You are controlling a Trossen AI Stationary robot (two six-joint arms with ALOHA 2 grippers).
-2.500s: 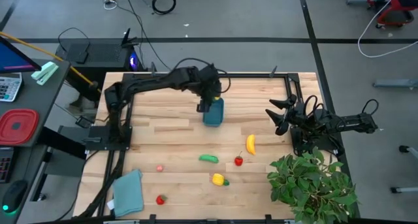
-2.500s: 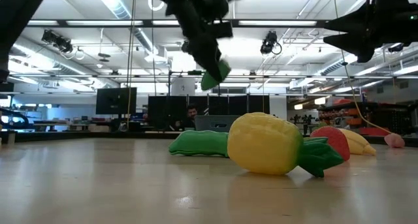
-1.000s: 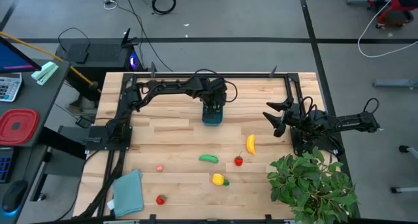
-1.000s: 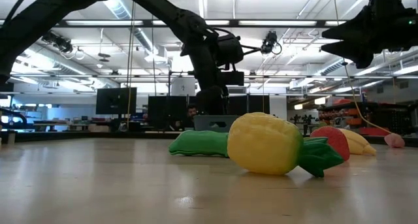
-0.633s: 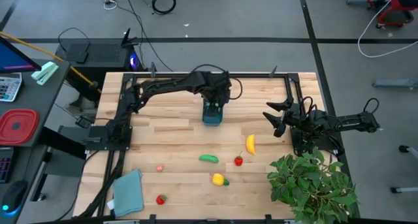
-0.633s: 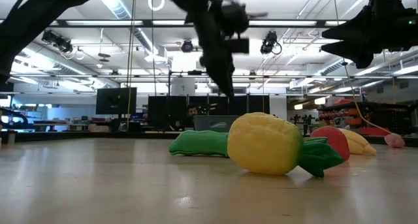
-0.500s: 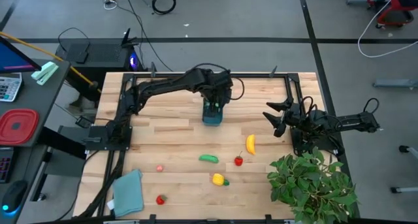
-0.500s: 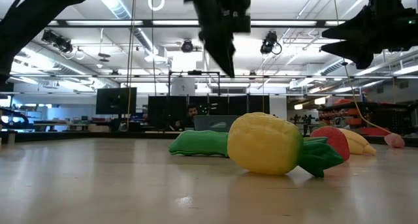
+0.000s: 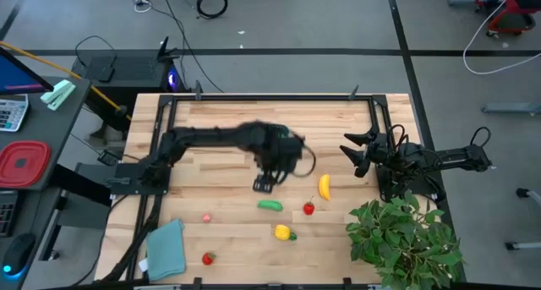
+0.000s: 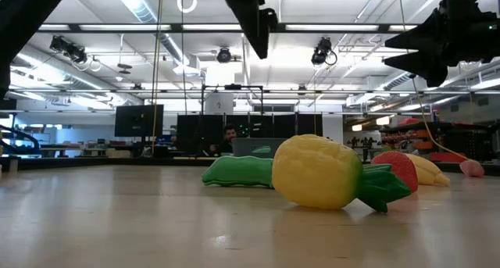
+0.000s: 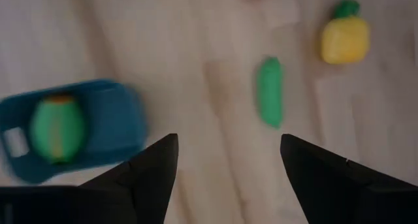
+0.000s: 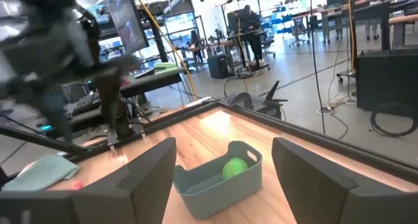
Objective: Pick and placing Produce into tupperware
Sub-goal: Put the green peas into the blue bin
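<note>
Left claw point(image 9: 264, 186) spread (empty), above cucumber point(image 9: 270, 205)

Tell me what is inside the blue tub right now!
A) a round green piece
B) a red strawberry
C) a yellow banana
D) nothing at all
A: the left wrist view shows a round green piece lying inside the blue tub, and the right wrist view shows it there too, while the banana lies out on the table.

Green piece point(image 11: 57, 128) inside teal tupperware point(image 11: 124, 123)
</note>
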